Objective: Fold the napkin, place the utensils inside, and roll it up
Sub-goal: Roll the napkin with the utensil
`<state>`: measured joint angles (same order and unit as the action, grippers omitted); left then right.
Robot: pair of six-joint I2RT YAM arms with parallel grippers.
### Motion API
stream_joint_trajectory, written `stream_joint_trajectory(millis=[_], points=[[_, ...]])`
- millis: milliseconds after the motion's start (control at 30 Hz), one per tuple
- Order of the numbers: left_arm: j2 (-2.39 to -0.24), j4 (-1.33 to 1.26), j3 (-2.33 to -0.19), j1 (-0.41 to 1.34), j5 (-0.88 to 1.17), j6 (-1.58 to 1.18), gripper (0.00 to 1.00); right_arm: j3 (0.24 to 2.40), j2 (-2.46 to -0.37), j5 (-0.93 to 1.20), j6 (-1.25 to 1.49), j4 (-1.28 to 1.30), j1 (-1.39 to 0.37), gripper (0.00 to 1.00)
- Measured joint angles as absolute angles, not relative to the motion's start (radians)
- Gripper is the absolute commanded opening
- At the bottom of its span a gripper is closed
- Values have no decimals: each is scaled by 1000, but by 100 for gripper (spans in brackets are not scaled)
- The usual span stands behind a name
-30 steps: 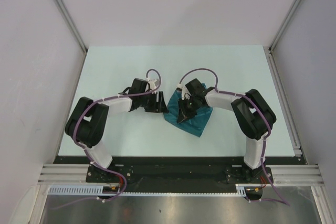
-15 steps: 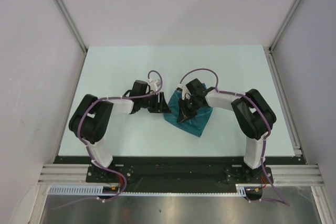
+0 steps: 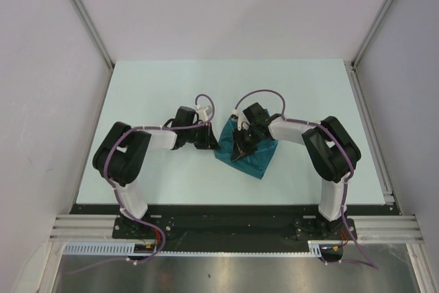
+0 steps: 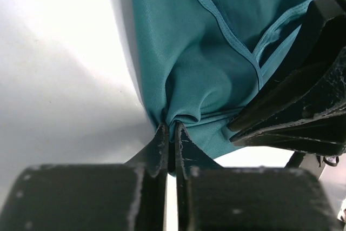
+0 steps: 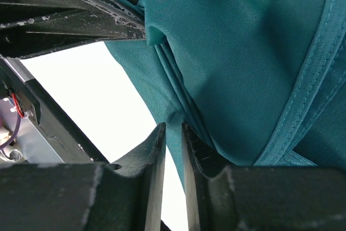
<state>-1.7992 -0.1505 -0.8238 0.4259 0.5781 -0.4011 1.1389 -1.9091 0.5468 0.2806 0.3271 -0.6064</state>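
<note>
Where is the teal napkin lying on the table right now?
In the top view the napkin lies near the middle of the table, slightly right; the left gripper pinches its left edge, the right gripper is slightly open over the cloth beside it.

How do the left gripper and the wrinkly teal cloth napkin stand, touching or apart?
Touching. The left wrist view shows the left gripper closed on a bunched fold of the wrinkly teal cloth napkin, with cloth pinched between its tips.
</note>
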Motion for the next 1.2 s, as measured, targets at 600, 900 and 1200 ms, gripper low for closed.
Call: stream_joint_trajectory(millis=[600,900,1200], points=[[-1849,115,-982,424,581,-411,0,993,-1633,43,72,124,-921,63],[-1877,170,-1018,416,606,-411,0,863,-1653,-147,-34,-20,-978,61],[-1878,190,-1025,416,607,-410,0,869,-1717,-139,-74,-56,-968,51]])
